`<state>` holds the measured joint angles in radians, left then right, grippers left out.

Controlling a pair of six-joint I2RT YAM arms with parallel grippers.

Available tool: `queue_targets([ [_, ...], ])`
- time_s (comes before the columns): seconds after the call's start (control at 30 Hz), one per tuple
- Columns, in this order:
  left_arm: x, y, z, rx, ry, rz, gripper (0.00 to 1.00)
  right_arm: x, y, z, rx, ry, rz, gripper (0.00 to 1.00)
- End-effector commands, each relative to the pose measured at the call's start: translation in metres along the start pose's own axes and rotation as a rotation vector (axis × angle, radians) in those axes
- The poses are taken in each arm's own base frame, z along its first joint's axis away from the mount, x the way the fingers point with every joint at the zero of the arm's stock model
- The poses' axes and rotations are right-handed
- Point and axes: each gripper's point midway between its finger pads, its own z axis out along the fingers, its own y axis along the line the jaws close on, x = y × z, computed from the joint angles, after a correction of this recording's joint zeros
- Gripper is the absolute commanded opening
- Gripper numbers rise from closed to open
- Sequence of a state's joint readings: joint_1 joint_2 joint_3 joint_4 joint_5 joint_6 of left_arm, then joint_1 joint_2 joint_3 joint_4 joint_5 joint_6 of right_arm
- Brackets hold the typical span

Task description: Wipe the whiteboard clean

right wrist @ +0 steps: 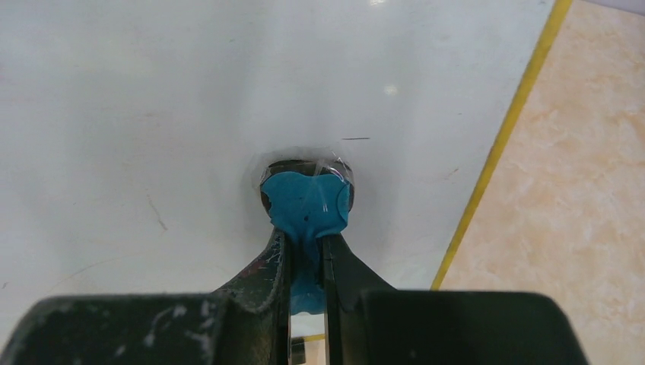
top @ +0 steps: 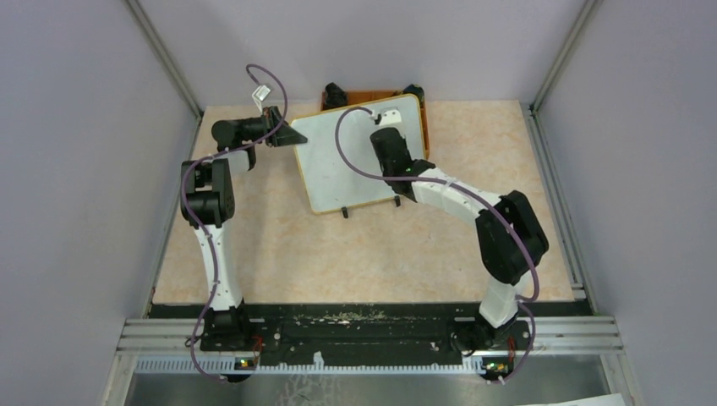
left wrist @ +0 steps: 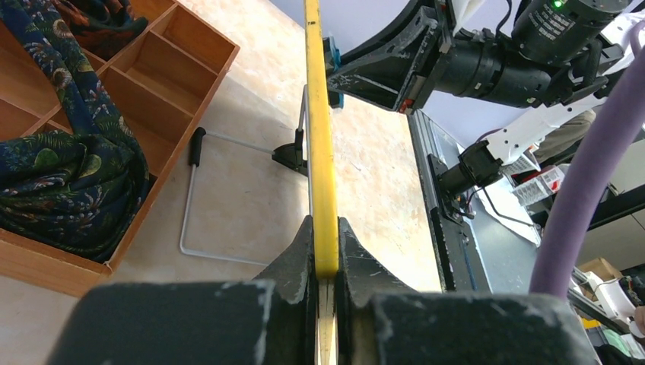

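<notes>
One whiteboard (left wrist: 319,114) edge inside left hand (left wrist: 325,262).

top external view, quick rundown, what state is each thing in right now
whiteboard: propped on its wire stand, mostly clean, faint marks only
left gripper: shut on the whiteboard's frame edge
right gripper: shut on the blue eraser
blue eraser: pressed against the board surface
wooden tray: behind the board, holding a patterned cloth
</notes>
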<state>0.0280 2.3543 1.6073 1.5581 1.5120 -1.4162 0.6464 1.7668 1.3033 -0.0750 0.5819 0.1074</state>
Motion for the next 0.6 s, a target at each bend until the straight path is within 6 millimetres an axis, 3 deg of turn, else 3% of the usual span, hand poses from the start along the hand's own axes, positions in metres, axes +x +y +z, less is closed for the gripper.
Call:
queue_targets([
  [0.0, 0.044, -0.013, -0.014, 0.019, 0.294, 0.207, 0.0, -0.027, 0.037, -0.006, -0.104, -0.066, 0.037, 0.0],
  [0.37, 0.044, -0.015, -0.014, 0.02, 0.294, 0.207, 0.0, -0.025, 0.17, -0.023, -0.267, -0.09, -0.126, 0.0],
  [0.47, 0.045, -0.015, -0.014, 0.021, 0.294, 0.208, 0.0, -0.022, 0.198, -0.028, -0.304, -0.097, -0.16, 0.0],
  [0.57, 0.046, -0.015, -0.014, 0.021, 0.294, 0.205, 0.0, -0.017, 0.212, -0.027, -0.311, -0.085, -0.186, 0.0],
])
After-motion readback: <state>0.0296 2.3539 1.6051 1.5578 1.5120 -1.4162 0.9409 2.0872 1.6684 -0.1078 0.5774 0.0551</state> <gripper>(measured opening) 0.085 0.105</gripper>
